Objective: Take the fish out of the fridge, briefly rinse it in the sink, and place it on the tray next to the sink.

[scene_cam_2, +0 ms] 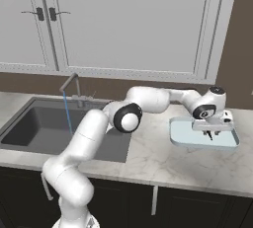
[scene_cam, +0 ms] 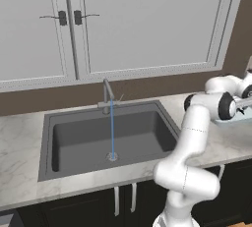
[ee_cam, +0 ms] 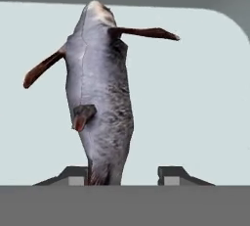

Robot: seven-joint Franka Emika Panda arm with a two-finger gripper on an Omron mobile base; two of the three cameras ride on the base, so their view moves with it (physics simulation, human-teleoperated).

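Observation:
The grey fish [ee_cam: 100, 98] with dark red fins lies on the pale blue-white tray [ee_cam: 195, 98], its tail between my fingertips. My gripper [ee_cam: 122, 176] hangs low over the tray [scene_cam_2: 185, 135], right of the sink [scene_cam_2: 29, 123]. The jaws stand apart: the tail sits by the left fingertip [ee_cam: 73, 177], and a clear gap separates it from the right one. From the right base camera the gripper [scene_cam_2: 211, 134] points down at the tray's middle. The fridge is out of view.
Water runs in a thin blue stream [scene_cam: 112, 132] from the faucet [scene_cam: 107, 93] into the dark sink basin [scene_cam: 98, 132]. Marble counter [scene_cam_2: 153, 160] surrounds sink and tray. White cabinet doors [scene_cam: 147, 19] hang above the back wall.

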